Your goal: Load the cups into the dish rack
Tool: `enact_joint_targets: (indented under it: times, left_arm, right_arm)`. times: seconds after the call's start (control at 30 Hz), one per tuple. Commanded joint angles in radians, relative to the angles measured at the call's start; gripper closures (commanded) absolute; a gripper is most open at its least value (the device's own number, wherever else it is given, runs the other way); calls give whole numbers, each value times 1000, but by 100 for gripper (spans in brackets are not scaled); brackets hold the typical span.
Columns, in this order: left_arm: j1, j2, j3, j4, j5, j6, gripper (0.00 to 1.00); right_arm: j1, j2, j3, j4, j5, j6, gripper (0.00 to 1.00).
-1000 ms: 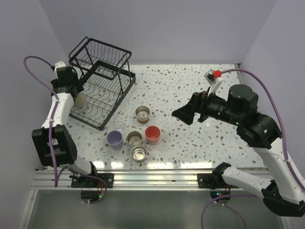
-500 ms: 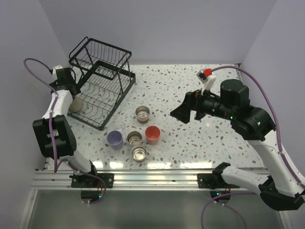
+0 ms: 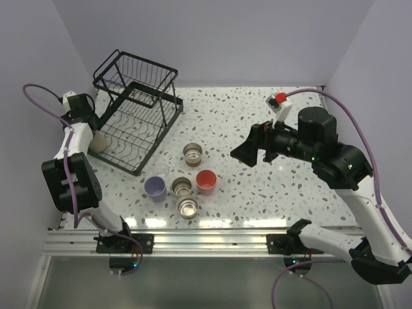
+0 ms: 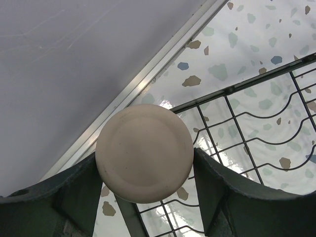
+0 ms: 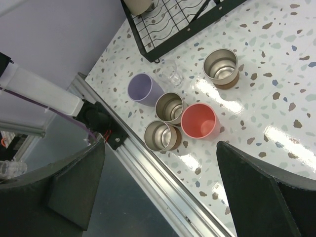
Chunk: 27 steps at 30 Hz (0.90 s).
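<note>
The black wire dish rack [image 3: 138, 106] stands at the back left. My left gripper [image 3: 96, 140] is shut on the tan cup [image 3: 98, 143] at the left edge of the rack's lower tray. In the left wrist view the cup's base [image 4: 144, 153] faces the camera between my fingers, over the tray wires [image 4: 247, 113]. Six cups stand on the table: steel [image 3: 192, 153], clear glass [image 3: 161, 170], lavender [image 3: 155, 188], steel [image 3: 182, 187], red-pink [image 3: 206, 181], steel [image 3: 188, 206]. My right gripper [image 3: 248, 153] is open and empty, held above the table to their right.
The left wall and a metal strip [image 4: 148, 79] lie close beside the left gripper. An aluminium rail [image 3: 206, 241] runs along the near edge. The right wrist view shows the cup cluster [image 5: 199, 121] and the rack corner [image 5: 182, 19] below the open fingers.
My left gripper has carried the tan cup leftward along the rack's lower tray toward the wall. My right arm shifted slightly left and then held still.
</note>
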Motion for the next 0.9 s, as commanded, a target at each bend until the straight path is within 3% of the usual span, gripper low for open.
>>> enact_joint_targets:
  times: [0.0,0.2,0.23,0.4,0.87]
  left_arm:
    - [17,32,-15,25,5,-20,79]
    - [17,10,-32,21,-6,14,36]
    - [17,-2,-40,22,-7,22,26]
    - [17,-51,-66,33,-3,43,3]
    - [19,-273,23,-70,-27,-6,0]
  right_arm:
    - [-5,-8,38,-1,-11,-7,2]
    - [-5,-26,33,1,-3,11,2]
    - [-5,-31,33,6,-3,14,2]
    - [-5,-52,21,18,-8,40,2]
    - [-5,-106,4,49,-44,120,2]
